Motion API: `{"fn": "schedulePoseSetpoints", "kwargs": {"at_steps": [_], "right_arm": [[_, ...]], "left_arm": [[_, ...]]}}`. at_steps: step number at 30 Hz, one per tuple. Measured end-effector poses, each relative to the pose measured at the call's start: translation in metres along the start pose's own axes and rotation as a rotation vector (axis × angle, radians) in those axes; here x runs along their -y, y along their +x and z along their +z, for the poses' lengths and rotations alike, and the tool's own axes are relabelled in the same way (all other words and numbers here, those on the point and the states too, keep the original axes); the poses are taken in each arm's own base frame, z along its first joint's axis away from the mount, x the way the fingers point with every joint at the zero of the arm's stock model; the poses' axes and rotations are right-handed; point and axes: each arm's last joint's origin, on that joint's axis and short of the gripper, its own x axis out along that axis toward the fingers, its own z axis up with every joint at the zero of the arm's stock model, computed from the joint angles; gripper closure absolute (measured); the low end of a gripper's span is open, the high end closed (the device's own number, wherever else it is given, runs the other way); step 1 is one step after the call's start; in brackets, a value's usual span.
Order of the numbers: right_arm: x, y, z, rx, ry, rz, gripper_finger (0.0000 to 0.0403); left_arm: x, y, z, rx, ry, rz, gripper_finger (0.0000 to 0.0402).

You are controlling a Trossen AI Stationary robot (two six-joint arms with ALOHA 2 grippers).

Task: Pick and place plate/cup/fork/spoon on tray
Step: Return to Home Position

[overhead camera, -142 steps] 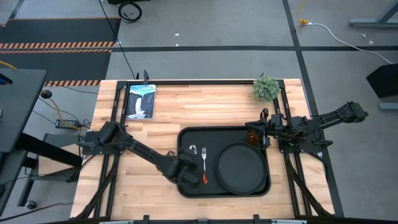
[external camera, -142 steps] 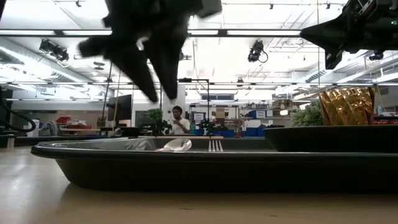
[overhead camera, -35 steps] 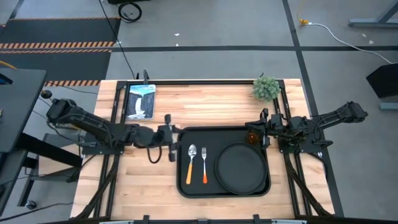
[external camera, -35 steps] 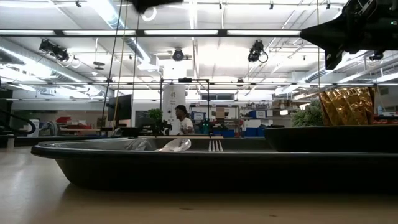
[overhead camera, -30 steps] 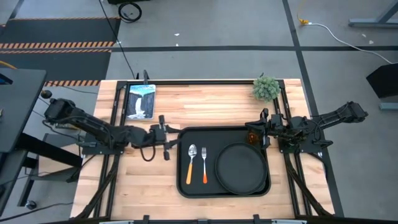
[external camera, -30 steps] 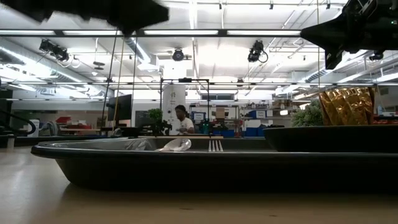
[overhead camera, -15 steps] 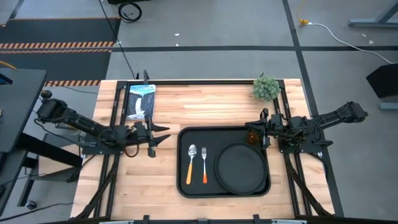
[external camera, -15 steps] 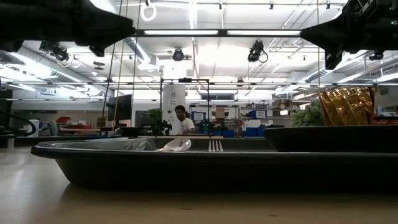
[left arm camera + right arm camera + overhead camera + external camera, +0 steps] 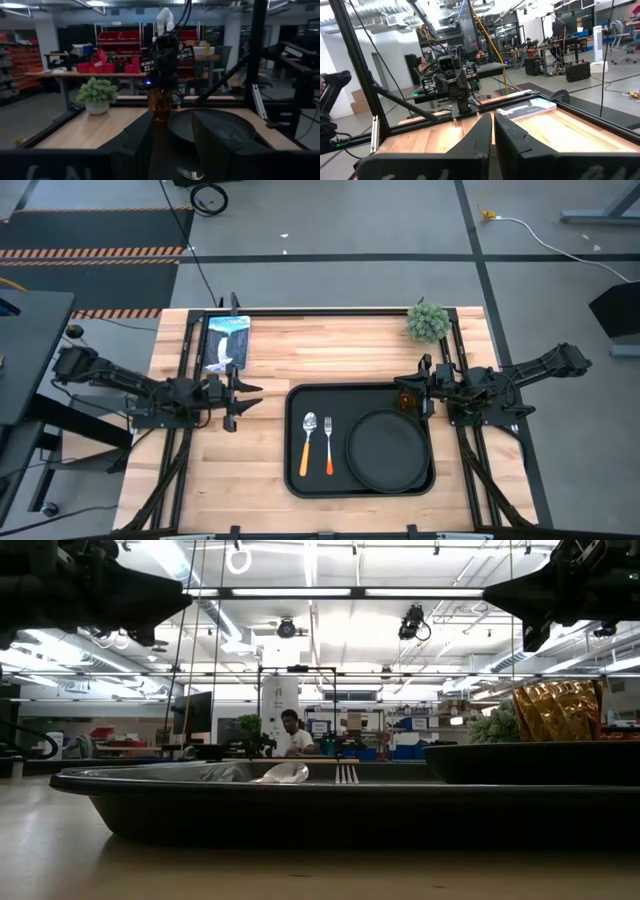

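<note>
The black tray [image 9: 296,480] lies on the table's middle right. On it lie the spoon [image 9: 307,442], the fork [image 9: 328,446] beside it, and the round black plate [image 9: 388,450] at the right. The amber cup [image 9: 404,401] stands in the tray's far right corner; it also shows in the left wrist view [image 9: 161,106]. My left gripper [image 9: 243,393] is open and empty over the table left of the tray. My right gripper [image 9: 412,389] is shut and empty, hovering just above the cup, pointing toward the table's left.
A small potted plant [image 9: 428,321] stands at the far right edge. A book lies at the far left. Bare wood lies left of and in front of the tray. A person [image 9: 292,736] stands far off in the room.
My left gripper has drawn back from the tray's left rim toward the table's left edge. The spoon, fork, plate and cup stay where they were. The right arm has kept still.
</note>
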Motion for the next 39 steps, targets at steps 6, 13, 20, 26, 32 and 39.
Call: {"fn": "schedulePoseSetpoints", "kwargs": {"at_steps": [6, 13, 20, 26, 32, 39], "right_arm": [[0.0, 0.0, 0.0, 0.0, 0.0, 0.0, 0.0376], [0.0, 0.0, 0.0, 0.0, 0.0, 0.0, 0.0376], [0.0, 0.0, 0.0, 0.0, 0.0, 0.0, 0.0376], [0.0, 0.0, 0.0, 0.0, 0.0, 0.0, 0.0376], [0.0, 0.0, 0.0, 0.0, 0.0, 0.0, 0.0376], [0.0, 0.0, 0.0, 0.0, 0.0, 0.0, 0.0376]], "left_arm": [[-0.006, -0.005, 0.001, -0.024, -0.026, 0.01, 0.026], [-0.014, -0.014, -0.001, -0.076, -0.058, 0.054, 0.026], [-0.025, -0.026, -0.008, -0.158, -0.15, 0.138, 0.026], [-0.029, -0.035, -0.008, -0.168, -0.15, 0.118, 0.026], [-0.03, -0.039, -0.003, -0.109, -0.038, 0.044, 0.026], [-0.031, -0.039, -0.004, -0.124, -0.004, 0.023, 0.026]]}}
